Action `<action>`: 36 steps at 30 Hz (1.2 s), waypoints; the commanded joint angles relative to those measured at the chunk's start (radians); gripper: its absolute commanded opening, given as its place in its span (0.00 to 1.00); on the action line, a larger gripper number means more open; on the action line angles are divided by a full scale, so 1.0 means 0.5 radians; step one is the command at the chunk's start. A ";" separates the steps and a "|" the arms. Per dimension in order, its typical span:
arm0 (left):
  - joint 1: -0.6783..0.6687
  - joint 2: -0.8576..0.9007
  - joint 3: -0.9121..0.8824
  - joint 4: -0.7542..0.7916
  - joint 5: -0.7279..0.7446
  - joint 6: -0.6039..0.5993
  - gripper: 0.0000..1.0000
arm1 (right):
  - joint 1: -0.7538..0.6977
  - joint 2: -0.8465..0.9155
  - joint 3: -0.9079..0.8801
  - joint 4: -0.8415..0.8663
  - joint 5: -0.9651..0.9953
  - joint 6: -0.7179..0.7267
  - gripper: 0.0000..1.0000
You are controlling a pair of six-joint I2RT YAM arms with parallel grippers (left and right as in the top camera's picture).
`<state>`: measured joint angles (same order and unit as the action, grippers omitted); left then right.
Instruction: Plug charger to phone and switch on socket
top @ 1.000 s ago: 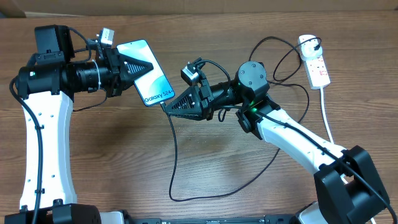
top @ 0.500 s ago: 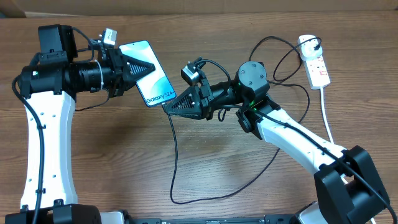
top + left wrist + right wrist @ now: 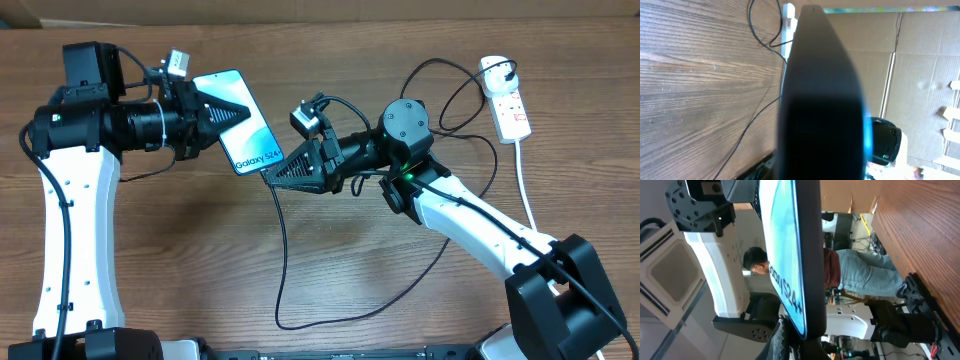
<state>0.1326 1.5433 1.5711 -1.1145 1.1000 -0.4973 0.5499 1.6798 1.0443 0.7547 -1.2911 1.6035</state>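
Observation:
My left gripper [image 3: 235, 108] is shut on the phone [image 3: 255, 140] and holds it above the table, its blue "Galaxy S24+" screen facing up. My right gripper [image 3: 272, 172] is shut on the charger's connector tip and presses it against the phone's lower edge. The black charger cable [image 3: 283, 250] loops down across the table and back up to its plug in the socket [image 3: 508, 100] at the far right. In the left wrist view the phone's dark edge [image 3: 822, 100] fills the middle. In the right wrist view the phone [image 3: 785, 245] shows its screen and side edge above my jaws [image 3: 807, 347].
The socket's thick white cord [image 3: 524, 180] runs down the right side. The wooden table [image 3: 180, 270] carries the cable loop. The left wrist view shows the socket [image 3: 788, 15], the cable [image 3: 747, 130] and cardboard boxes [image 3: 920, 60] behind.
The left arm has shifted the phone very slightly toward the right gripper. The right gripper stays at the phone's lower edge.

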 commanded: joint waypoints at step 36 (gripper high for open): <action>-0.016 -0.012 0.015 -0.267 0.156 0.232 0.04 | -0.018 -0.030 0.023 -0.002 0.132 -0.082 0.15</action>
<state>0.1375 1.5459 1.5711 -1.2327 1.1267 -0.4072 0.5564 1.6760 1.0443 0.7525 -1.3331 1.5715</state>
